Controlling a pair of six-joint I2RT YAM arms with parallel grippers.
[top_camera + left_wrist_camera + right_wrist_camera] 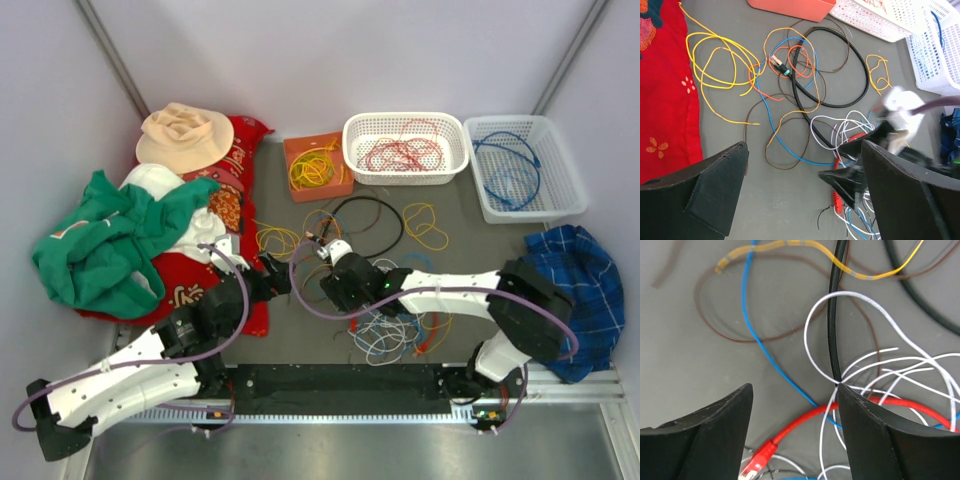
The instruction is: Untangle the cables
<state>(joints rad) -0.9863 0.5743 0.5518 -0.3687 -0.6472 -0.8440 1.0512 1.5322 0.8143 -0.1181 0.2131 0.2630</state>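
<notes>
Grey tabletop (480, 240): red, blue cables (405, 155) lie in baskets (400, 118), central tangle (395, 335) unsorted; left gripper (804, 145), right gripper (793, 386) spread, grasping nothing

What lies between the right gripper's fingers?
In the right wrist view, the right gripper stands open over a blue cable and a red cable ending in a plug, with grey table beneath.

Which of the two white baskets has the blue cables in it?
The rightmost basket holds the blue cables; the middle basket next to the orange tray holds red cables.
</notes>
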